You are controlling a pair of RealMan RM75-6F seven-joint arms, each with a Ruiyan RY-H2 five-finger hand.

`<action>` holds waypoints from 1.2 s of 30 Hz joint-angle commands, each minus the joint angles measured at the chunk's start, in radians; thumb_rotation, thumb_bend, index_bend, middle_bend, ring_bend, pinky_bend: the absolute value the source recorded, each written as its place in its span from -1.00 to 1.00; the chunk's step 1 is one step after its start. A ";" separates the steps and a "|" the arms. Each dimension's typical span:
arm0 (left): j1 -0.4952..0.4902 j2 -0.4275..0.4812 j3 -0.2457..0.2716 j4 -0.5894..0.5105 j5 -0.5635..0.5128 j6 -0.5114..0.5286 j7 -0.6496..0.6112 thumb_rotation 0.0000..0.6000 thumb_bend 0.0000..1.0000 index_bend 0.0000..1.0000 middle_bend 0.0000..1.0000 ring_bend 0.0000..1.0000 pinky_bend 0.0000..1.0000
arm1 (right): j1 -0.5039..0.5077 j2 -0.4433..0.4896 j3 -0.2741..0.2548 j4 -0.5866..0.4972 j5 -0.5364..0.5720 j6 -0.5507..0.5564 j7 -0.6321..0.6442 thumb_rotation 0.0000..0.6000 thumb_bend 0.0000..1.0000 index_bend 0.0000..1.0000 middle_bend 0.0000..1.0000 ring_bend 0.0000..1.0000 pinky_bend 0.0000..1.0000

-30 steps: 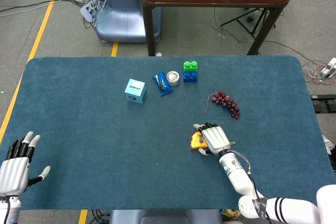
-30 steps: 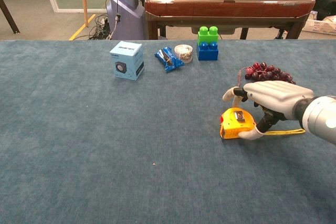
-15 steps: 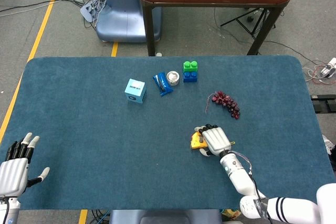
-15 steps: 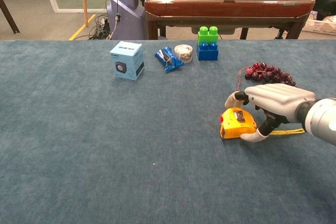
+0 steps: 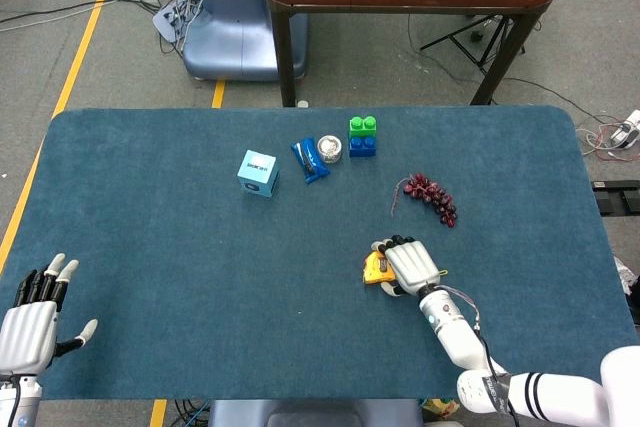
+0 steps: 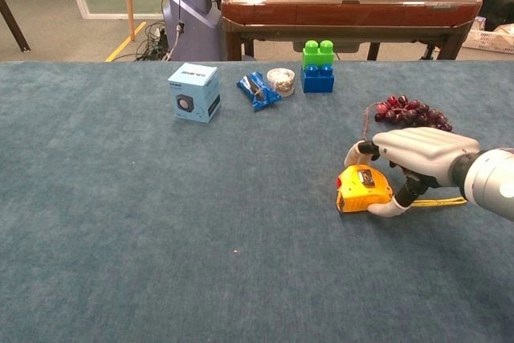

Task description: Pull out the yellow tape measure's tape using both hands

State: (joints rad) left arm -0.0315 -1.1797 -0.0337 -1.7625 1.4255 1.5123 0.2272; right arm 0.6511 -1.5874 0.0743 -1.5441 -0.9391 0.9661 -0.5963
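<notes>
The yellow tape measure (image 5: 376, 268) (image 6: 363, 188) lies on the blue table cover, right of centre. My right hand (image 5: 410, 264) (image 6: 419, 153) arches over its right end, with the fingers curled down behind it and the thumb pressed against its near side. A thin yellow strip (image 6: 440, 201) trails right from the case, under the hand. My left hand (image 5: 30, 322) hovers at the near left corner with its fingers spread and holds nothing; only the head view shows it.
A bunch of dark red grapes (image 5: 432, 197) (image 6: 408, 112) lies just behind the right hand. Further back stand a green-and-blue brick stack (image 6: 318, 66), a small round tin (image 6: 280, 80), a blue wrapper (image 6: 258, 90) and a light blue box (image 6: 193, 92).
The right hand has settled slightly lower and closer onto the tape measure. The left hand has stayed where it was.
</notes>
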 commanded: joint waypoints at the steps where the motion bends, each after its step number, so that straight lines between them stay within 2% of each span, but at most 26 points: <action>1: 0.001 0.000 -0.001 -0.001 0.000 0.002 -0.001 1.00 -0.58 -0.96 -1.00 -1.00 -1.00 | 0.002 -0.002 -0.002 0.004 -0.003 -0.002 0.004 1.00 -0.30 -0.43 -0.38 -0.60 -0.50; 10: -0.002 0.001 -0.004 -0.002 -0.007 -0.005 -0.003 1.00 -0.58 -0.98 -1.00 -1.00 -1.00 | -0.001 -0.002 -0.007 0.009 -0.027 0.001 0.037 1.00 0.03 -0.08 -0.09 -0.40 -0.50; 17: -0.045 0.034 -0.033 -0.014 -0.028 -0.060 -0.013 1.00 -0.58 -0.99 -1.00 -1.00 -1.00 | -0.007 0.013 0.015 -0.037 -0.077 0.039 0.080 1.00 0.09 0.06 0.03 -0.27 -0.50; 26: -0.181 0.064 -0.127 -0.018 -0.118 -0.233 -0.091 1.00 -0.57 -0.99 -1.00 -1.00 -1.00 | 0.034 -0.009 0.098 -0.132 -0.052 0.092 0.036 1.00 0.09 0.07 0.04 -0.26 -0.50; 32: -0.259 0.034 -0.174 -0.015 -0.174 -0.317 -0.130 1.00 -0.58 -1.00 -1.00 -1.00 -1.00 | 0.086 -0.063 0.154 -0.173 0.016 0.123 -0.042 1.00 0.09 0.09 0.05 -0.24 -0.50; 36: -0.311 -0.003 -0.214 -0.005 -0.248 -0.382 -0.194 1.00 -0.58 -1.00 -1.00 -1.00 -1.00 | 0.130 -0.119 0.191 -0.188 0.070 0.148 -0.093 1.00 0.09 0.09 0.05 -0.24 -0.50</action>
State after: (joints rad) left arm -0.3171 -1.1632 -0.2255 -1.7726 1.2123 1.1597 0.0627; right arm 0.7605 -1.6820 0.2467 -1.7230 -0.8911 1.0991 -0.6674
